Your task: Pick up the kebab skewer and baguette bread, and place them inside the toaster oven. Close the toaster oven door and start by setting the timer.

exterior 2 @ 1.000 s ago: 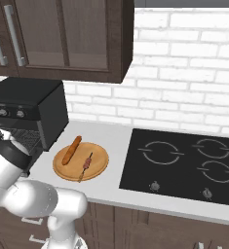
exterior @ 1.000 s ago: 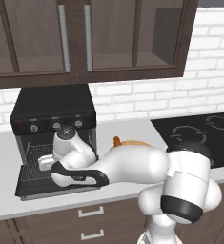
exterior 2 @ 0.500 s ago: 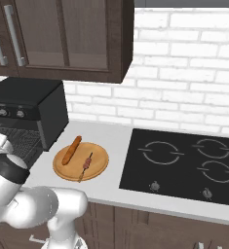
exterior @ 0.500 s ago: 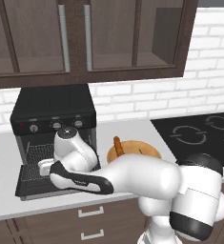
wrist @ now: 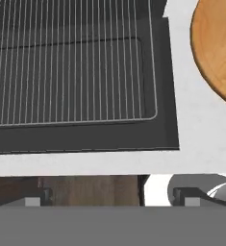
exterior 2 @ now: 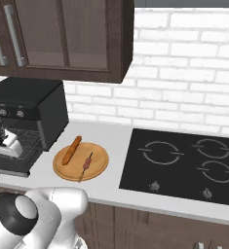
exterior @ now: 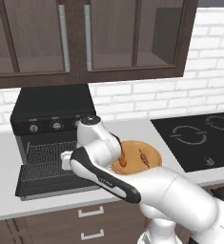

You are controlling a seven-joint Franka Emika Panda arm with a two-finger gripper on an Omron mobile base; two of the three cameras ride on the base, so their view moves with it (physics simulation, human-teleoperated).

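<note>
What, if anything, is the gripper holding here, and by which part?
Nothing. The gripper is open over the toaster oven door; the baguette bread and kebab skewer both lie on the wooden plate.

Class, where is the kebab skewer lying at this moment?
The kebab skewer lies on the round wooden plate on the counter, just right of the baguette bread, between the toaster oven and the black cooktop.

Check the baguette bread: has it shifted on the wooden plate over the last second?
No. The baguette bread lies at the same spot on the wooden plate, left of the kebab skewer.
</note>
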